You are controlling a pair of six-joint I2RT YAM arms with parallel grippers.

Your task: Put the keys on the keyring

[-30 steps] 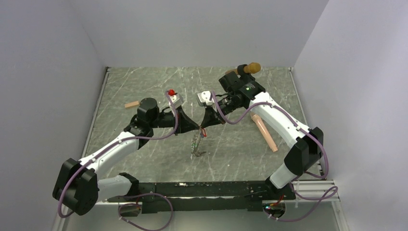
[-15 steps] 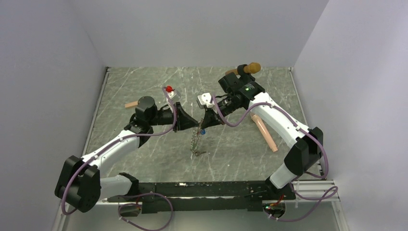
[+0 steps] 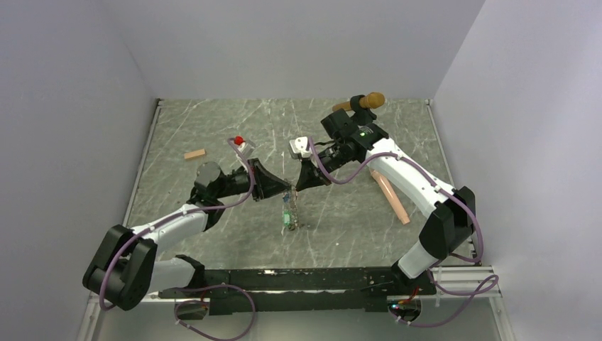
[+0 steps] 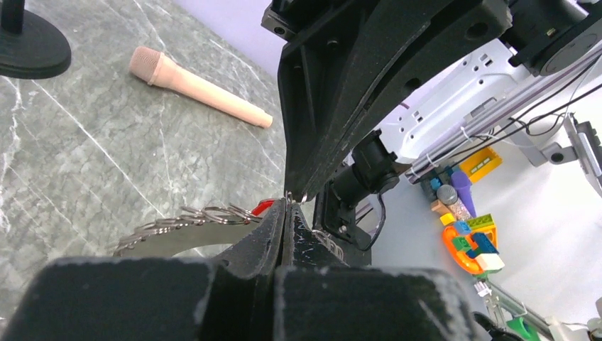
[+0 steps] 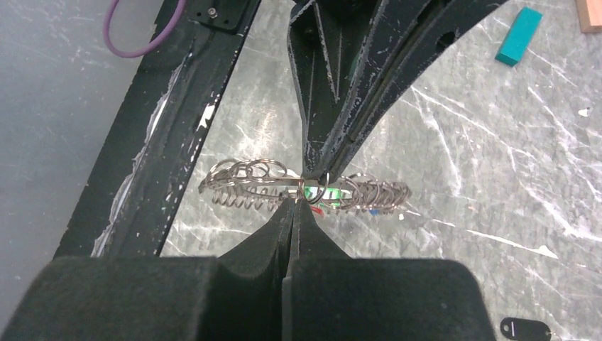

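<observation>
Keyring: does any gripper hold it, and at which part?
Both: the left gripper and right gripper pinch the keyring at its top; the rest hangs down.

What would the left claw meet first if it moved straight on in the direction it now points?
Most likely the right claw: its tips face the left claw almost tip to tip, with only the keyring between them. The exact gap is unclear.
</observation>
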